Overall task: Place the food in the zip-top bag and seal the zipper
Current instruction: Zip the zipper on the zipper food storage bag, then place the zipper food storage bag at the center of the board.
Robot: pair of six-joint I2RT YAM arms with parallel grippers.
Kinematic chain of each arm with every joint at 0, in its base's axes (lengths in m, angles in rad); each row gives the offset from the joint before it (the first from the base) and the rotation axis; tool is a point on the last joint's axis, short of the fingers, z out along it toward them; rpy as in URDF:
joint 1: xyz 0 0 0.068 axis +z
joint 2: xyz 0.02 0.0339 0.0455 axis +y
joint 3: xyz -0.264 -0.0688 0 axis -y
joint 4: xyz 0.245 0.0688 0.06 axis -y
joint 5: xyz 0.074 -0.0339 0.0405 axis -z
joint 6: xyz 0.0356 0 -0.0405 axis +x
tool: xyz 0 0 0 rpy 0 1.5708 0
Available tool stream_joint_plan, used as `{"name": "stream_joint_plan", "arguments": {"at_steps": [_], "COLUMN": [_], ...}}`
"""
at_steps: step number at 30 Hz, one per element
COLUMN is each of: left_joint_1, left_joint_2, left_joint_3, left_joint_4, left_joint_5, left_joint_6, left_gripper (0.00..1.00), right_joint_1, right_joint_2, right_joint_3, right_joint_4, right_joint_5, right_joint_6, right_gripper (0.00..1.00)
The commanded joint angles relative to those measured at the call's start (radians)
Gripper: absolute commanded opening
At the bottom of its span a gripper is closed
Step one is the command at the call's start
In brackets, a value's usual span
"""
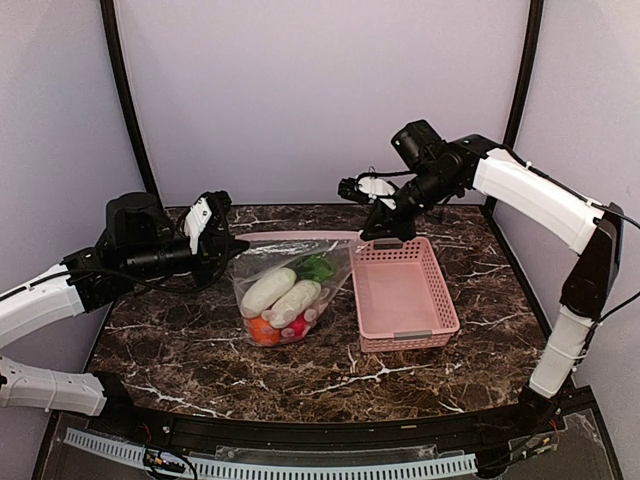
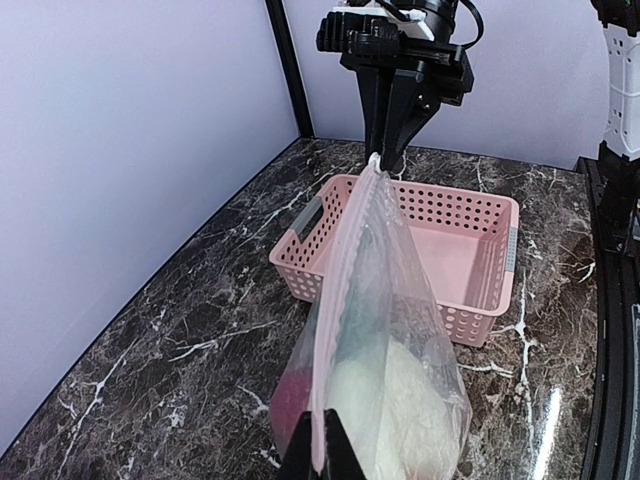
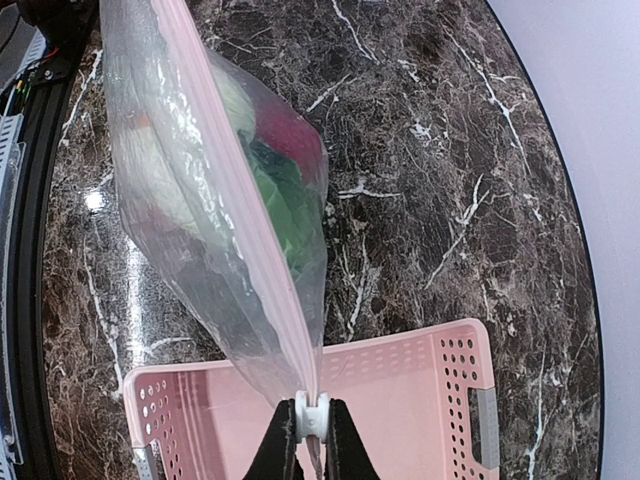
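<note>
The clear zip-top bag (image 1: 290, 285) hangs stretched between my two grippers, its pale pink zipper strip (image 1: 300, 236) taut on top. Inside lies the food: white radishes (image 1: 283, 292) with green leaves, an orange ball (image 1: 262, 330) and a red ball. My left gripper (image 1: 232, 243) is shut on the bag's left zipper end (image 2: 318, 450). My right gripper (image 1: 372, 234) is shut on the white slider (image 3: 312, 418) at the right end, above the pink basket. The bag (image 3: 215, 190) shows in the right wrist view with the green and maroon food inside.
An empty pink plastic basket (image 1: 403, 292) stands right of the bag, its far-left corner under my right gripper. It also shows in the left wrist view (image 2: 470, 250) and the right wrist view (image 3: 400, 400). Dark marble table (image 1: 200, 350) all round.
</note>
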Motion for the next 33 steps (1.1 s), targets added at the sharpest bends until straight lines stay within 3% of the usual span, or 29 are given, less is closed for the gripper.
{"name": "stream_joint_plan", "arguments": {"at_steps": [1, 17, 21, 24, 33], "left_joint_1": [0.013, 0.015, 0.015, 0.016, 0.015], "left_joint_2": [-0.034, -0.025, -0.019, -0.017, -0.032], "left_joint_3": [-0.014, -0.028, -0.041, -0.055, -0.104], "left_joint_4": [0.014, 0.027, 0.062, 0.075, 0.116], "left_joint_5": [-0.012, 0.013, 0.041, 0.066, 0.066], "left_joint_6": [0.002, -0.014, -0.025, -0.031, -0.029], "left_gripper": [0.01, 0.01, 0.01, 0.01, 0.01], "right_joint_1": [-0.030, -0.045, -0.048, -0.062, -0.159], "right_joint_2": [-0.013, 0.012, 0.011, -0.001, -0.020], "right_joint_3": [-0.011, 0.025, 0.085, 0.130, 0.138], "right_joint_4": [-0.046, -0.080, -0.107, -0.118, -0.104], "right_joint_5": [0.063, -0.003, -0.055, -0.098, -0.199], "right_joint_6": [-0.005, 0.002, 0.017, 0.027, 0.093], "right_gripper": [0.02, 0.11, 0.38, 0.51, 0.60]}}
